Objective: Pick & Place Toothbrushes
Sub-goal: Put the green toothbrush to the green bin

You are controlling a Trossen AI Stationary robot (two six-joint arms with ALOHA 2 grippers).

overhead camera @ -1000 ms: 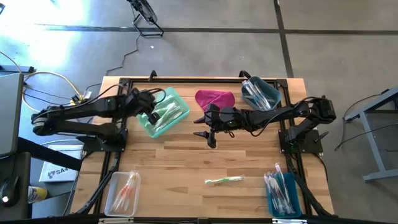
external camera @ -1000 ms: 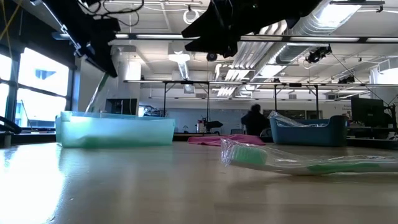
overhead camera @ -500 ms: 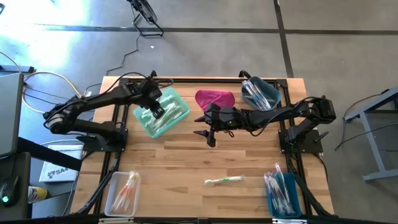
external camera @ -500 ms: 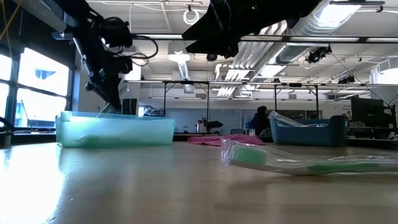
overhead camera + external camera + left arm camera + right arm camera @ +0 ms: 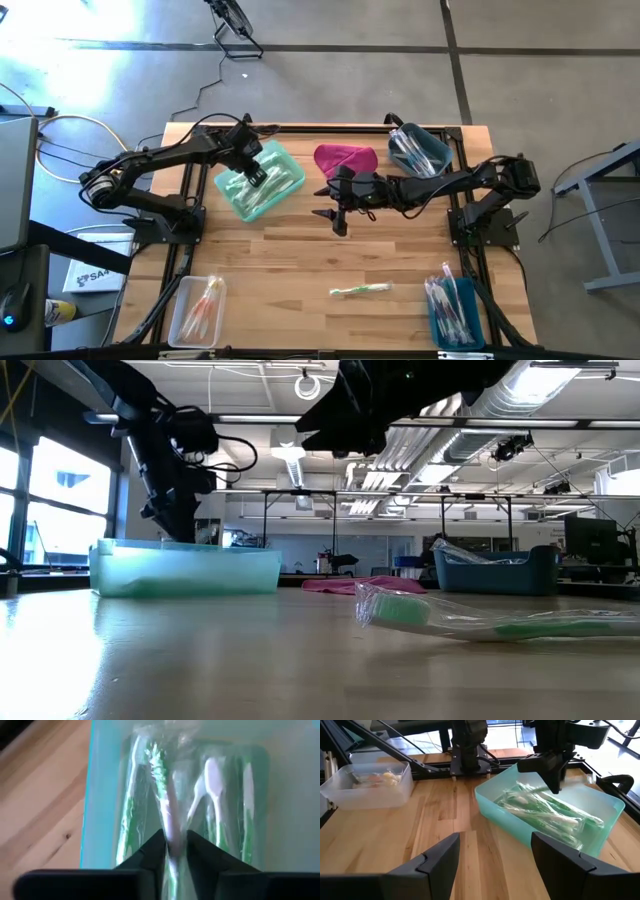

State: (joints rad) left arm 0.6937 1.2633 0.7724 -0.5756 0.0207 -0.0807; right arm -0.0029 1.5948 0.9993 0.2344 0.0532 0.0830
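While the wrapped toothbrush lies between the left gripper's fingers over the teal bin, the jaws look narrow around its handle, but I cannot tell whether they are gripping it or have let it go. In the high view this bin sits at about ten o'clock on the table, and the left gripper hangs just inside it, above a bundle of green and white wrapped toothbrushes.

To do this drop well, I judge the fingers should part fully while low in the bin, so the wrapper slides off instead of sticking to a pad. Then the arm should lift straight up, clear of the bin wall, before swinging away; a sideways exit could snag the crinkly wrappers and drag one out.

The next candidate is the green toothbrush lying alone on the bare wood at about six o'clock. The right gripper hovers at mid-table with its jaws spread wide, holding nothing. Farther out are a magenta cloth at twelve o'clock, a blue bin at one, a second blue bin at five and a clear bin at seven, each holding toothbrushes.
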